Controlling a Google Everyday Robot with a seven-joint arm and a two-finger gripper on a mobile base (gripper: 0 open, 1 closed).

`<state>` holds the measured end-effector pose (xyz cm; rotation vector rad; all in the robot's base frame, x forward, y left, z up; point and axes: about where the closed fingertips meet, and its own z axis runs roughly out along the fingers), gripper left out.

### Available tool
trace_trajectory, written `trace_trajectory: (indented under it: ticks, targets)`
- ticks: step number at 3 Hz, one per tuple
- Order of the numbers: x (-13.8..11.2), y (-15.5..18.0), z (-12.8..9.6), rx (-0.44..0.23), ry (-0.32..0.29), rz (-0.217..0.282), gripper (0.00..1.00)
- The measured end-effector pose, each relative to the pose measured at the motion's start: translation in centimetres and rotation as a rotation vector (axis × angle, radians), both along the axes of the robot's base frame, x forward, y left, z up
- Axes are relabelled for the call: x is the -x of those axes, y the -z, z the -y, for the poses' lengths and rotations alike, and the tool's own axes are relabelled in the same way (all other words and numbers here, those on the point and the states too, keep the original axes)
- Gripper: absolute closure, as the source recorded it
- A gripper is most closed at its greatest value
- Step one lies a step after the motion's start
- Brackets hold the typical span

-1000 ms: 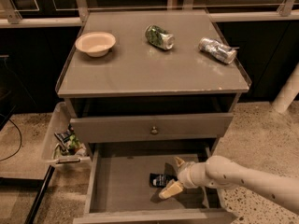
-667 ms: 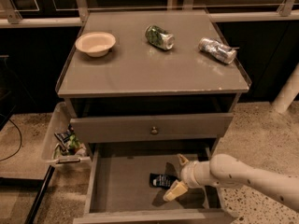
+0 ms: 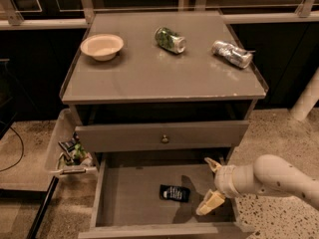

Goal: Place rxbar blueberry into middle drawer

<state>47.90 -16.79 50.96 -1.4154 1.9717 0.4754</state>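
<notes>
The end effector (image 3: 211, 183) has backed toward 3 o'clock, jaws spread, empty; the flat navy-blue rxbar blueberry (image 3: 174, 193) lies on the floor of the wide grey middle drawer (image 3: 129, 198). Placement looks done.

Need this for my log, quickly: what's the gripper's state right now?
Gripper: open, holding nothing, at the right of the middle drawer; rxbar blueberry lies on its floor.

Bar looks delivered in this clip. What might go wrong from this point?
1. The hand hangs open and empty inside the middle drawer, close to its right wall. Lifting out could clip that wall or the knobbed drawer front above.
2. The rxbar blueberry lies flat on the drawer floor just left of the hand, so a leftward swing could drag or flip it.
</notes>
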Motion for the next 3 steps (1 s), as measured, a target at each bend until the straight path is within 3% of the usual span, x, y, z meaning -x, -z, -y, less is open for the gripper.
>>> trace_trajectory:
  ticks: [1, 2, 3]
  targets:
    - [1.7, -4.2, 2.5, 0.006, -0.048, 0.016, 0.00]
    - [3.7, -8.2, 4.8, 0.035, -0.064, 0.066, 0.00]
    - [3.7, -8.2, 4.8, 0.035, -0.064, 0.066, 0.00]
